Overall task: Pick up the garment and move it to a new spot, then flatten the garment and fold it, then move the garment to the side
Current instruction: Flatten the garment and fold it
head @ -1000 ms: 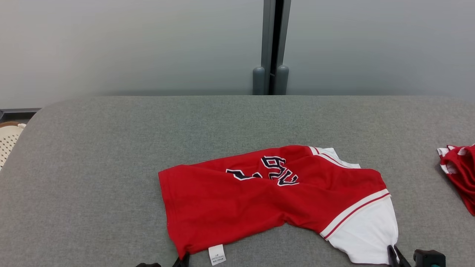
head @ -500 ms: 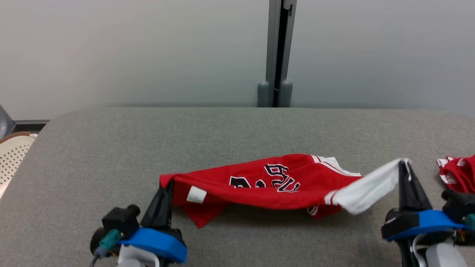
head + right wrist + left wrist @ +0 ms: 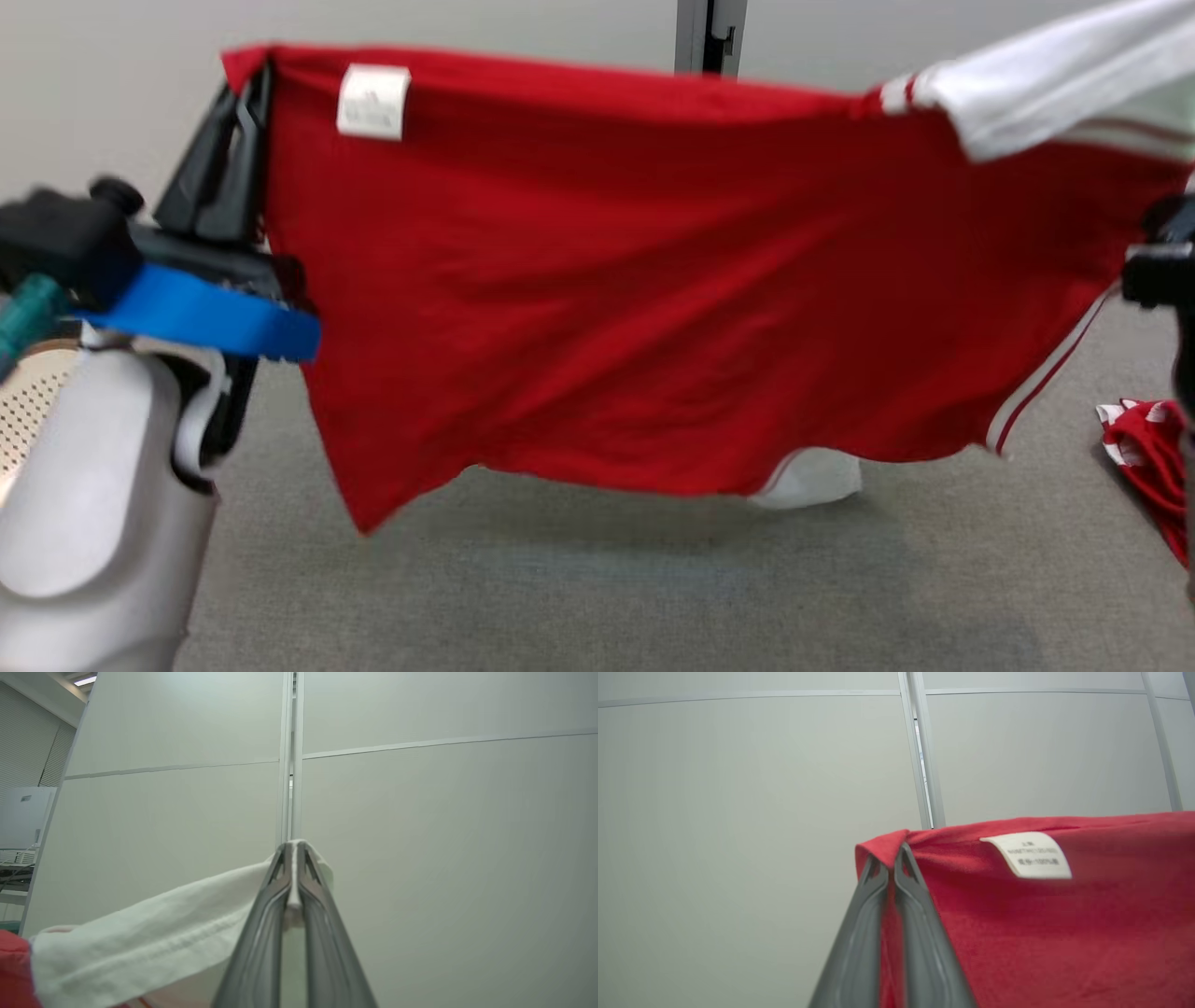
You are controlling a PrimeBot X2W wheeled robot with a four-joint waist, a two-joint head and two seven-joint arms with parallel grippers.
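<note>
Garment (image 3: 635,280) is up off the tabletop (image 3: 653,579). A second ago it lay there printed side up; half a second ago only the near edge was raised. It now hangs as a sheet between both grippers, plain red side toward the head camera. Can't tell if the lower white sleeve (image 3: 808,476) still touches.

Left gripper (image 3: 888,851) has gone from the head view's bottom edge to top left, clamped on the hem corner. The label (image 3: 373,101) rode up with it.

Right gripper (image 3: 294,844) has closed on the upper white sleeve (image 3: 1055,84) and risen.

Head camera has shifted too.
</note>
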